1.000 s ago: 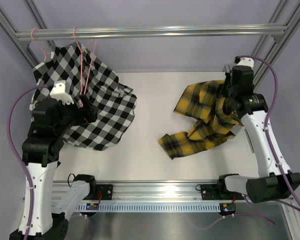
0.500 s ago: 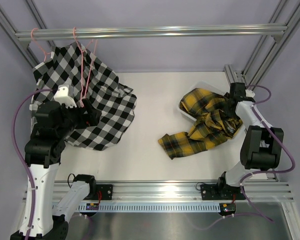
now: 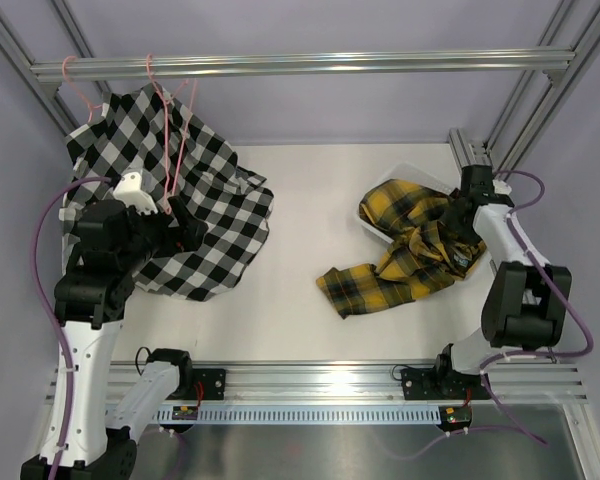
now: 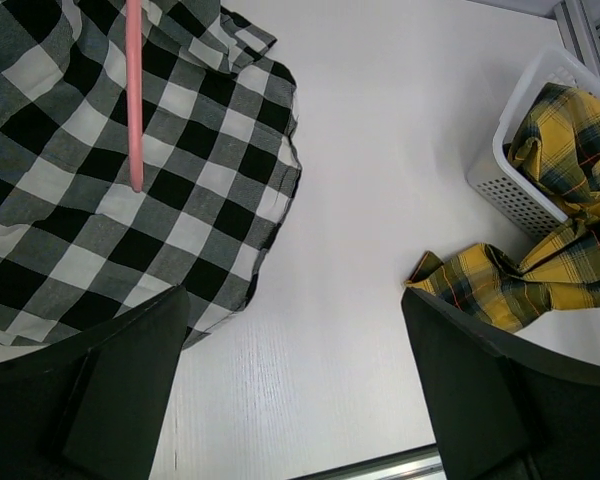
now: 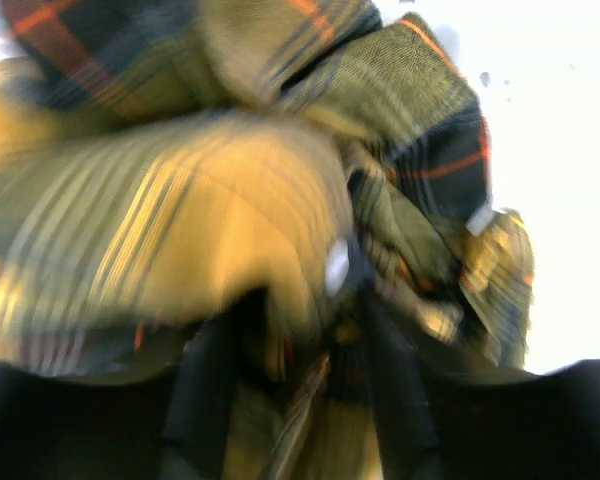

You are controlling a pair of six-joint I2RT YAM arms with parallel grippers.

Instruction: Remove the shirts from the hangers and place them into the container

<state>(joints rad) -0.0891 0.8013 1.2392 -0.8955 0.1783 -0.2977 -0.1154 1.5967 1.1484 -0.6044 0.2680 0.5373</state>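
Left gripper [image 4: 292,300]: jaws wide apart, empty, beside the black-and-white check shirt [image 3: 210,210]
Right gripper [image 3: 460,222]: low in the white basket [image 3: 405,170], against cloth; the blur hides whether its jaws grip
Yellow-and-black check shirt [image 3: 405,250]: right, partly in the basket, the rest spilling onto the table [image 3: 310,200]
Black-and-white check shirt: far left, seemingly on a pink wire hanger [image 3: 170,130] hooked over the rail [image 3: 330,65]

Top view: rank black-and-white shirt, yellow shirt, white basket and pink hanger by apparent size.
1. black-and-white shirt
2. yellow shirt
3. white basket and pink hanger: unsure, since the yellow shirt hides most of the basket and the hanger is thin wire.
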